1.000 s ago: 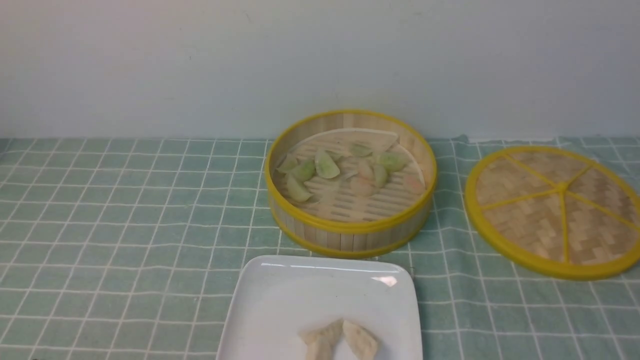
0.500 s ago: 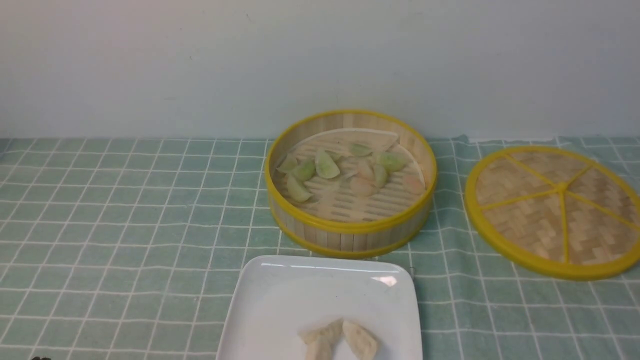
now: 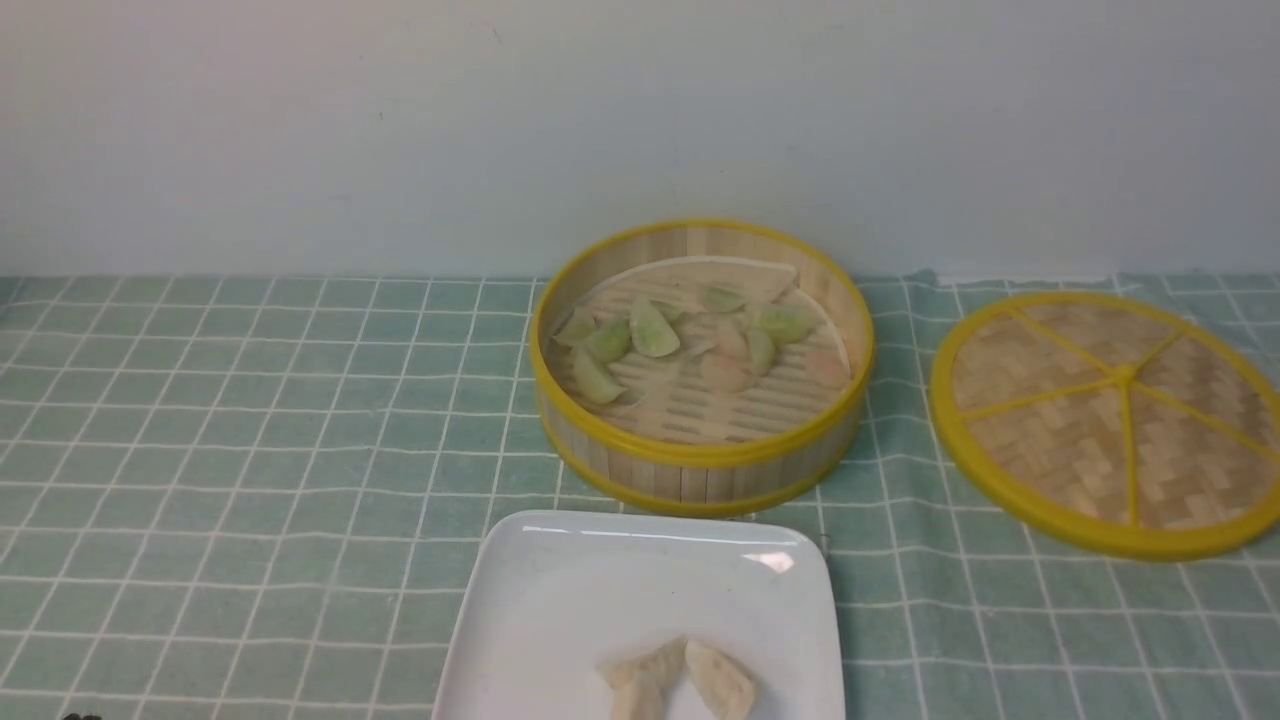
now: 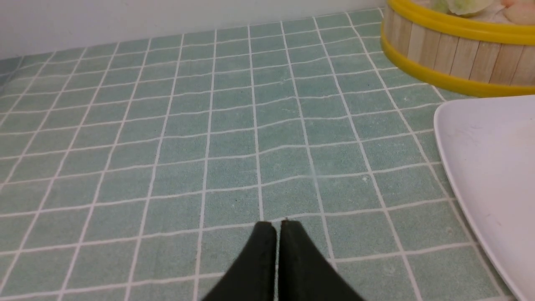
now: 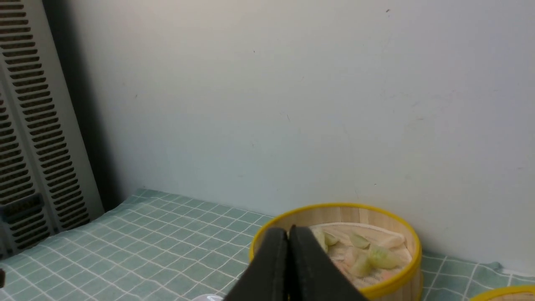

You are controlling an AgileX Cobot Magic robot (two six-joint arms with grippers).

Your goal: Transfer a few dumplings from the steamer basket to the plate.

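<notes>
- Front view: the steamer basket (image 3: 702, 365) stands at mid-table on the green checked cloth (image 3: 250, 420). The white square plate (image 3: 640, 590) lies just in front of it, right up against its wall, on the robot's side.
- Cream-white dumplings (image 3: 680, 680) lie on the near part of the plate, touching one another. At least two are visible; the picture edge cuts them off, so the exact count cannot be determined.
- Basket contents: pale green dumplings (image 3: 630, 340) and pinkish dumplings (image 3: 725, 365) on the slatted floor. No cream-white piece can be identified there with certainty.
- The woven lid (image 3: 1110, 420) lies flat to the right of the basket, well apart from the plate.
- Left gripper (image 4: 276, 228): jaws pressed together, nothing between them; it hangs low over bare cloth, left of the plate.
- Right gripper (image 5: 288, 234): jaws pressed together, nothing held; it is raised, facing the basket and the wall.
- Status, judged: the transfer appears largely or fully done, with both arms clear of the work area.
- Risk: a further pick could take a green or pink piece by mistake, since the colours are faint.
- Risk: a low left-arm move toward the plate could strike its rim and shift the dumplings near the edge.
</notes>
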